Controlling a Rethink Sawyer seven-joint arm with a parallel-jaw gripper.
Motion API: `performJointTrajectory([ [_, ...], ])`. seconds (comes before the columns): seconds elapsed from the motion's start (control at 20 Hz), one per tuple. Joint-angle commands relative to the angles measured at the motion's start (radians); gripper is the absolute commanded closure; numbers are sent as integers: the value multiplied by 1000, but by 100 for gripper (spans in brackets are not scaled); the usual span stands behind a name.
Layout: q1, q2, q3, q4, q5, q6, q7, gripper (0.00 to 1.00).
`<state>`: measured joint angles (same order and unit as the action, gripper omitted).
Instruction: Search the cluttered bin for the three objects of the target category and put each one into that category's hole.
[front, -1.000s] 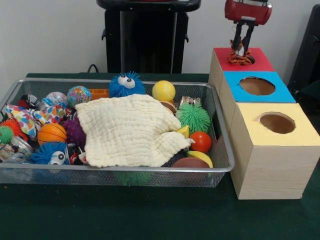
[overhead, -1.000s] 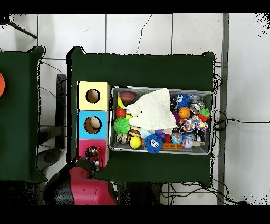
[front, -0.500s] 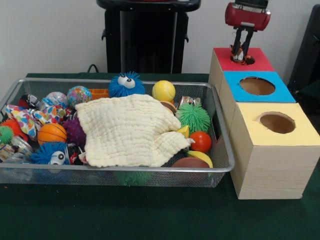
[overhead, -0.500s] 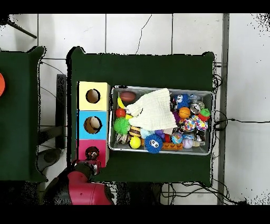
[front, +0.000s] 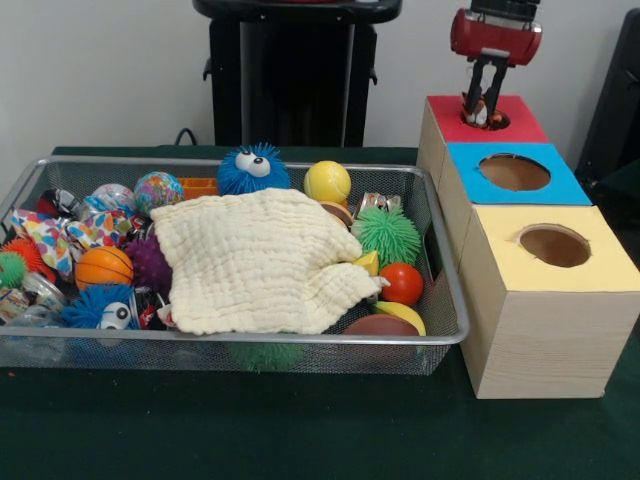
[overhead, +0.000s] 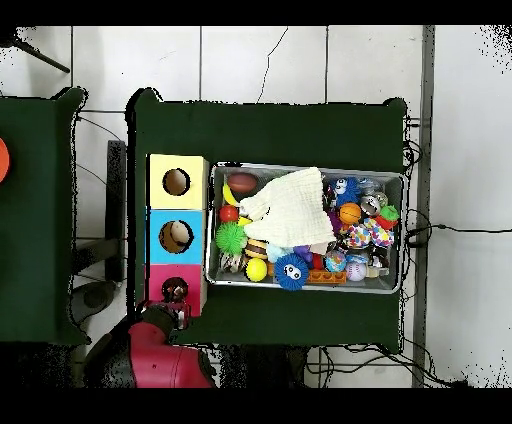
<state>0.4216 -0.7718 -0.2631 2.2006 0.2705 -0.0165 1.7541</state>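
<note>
Since a second ago your gripper (front: 483, 108) is sitting lower, fingers narrow around the orange striped toy (front: 481, 116) directly over the red box's hole (front: 487, 120), upper right.

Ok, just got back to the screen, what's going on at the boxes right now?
The robot's pincer hangs over the hole in the red box, and a small orange and black toy sits at the hole's mouth, between the tips. I cannot tell whether it is let go yet. The wire bin is full of balls and fuzzy toys, with a cream cloth over the middle. The blue box and yellow box stand beside it.
</note>
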Motion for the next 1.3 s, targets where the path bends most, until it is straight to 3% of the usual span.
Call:
performJointTrajectory([
  [0.05,-5,63,94,36,57,7,270,100],
  [0.35,-4,61,99,19,66,-14,268,100],
  [0.7,-3,50,86,-19,57,27,221,100],
  [0.75,-15,43,102,-11,54,31,222,0],
  [0.85,-72,28,166,14,40,14,227,0],
  [1.0,-95,25,183,27,24,-4,223,0],
  [1.3,-82,15,149,25,33,0,223,0],
])
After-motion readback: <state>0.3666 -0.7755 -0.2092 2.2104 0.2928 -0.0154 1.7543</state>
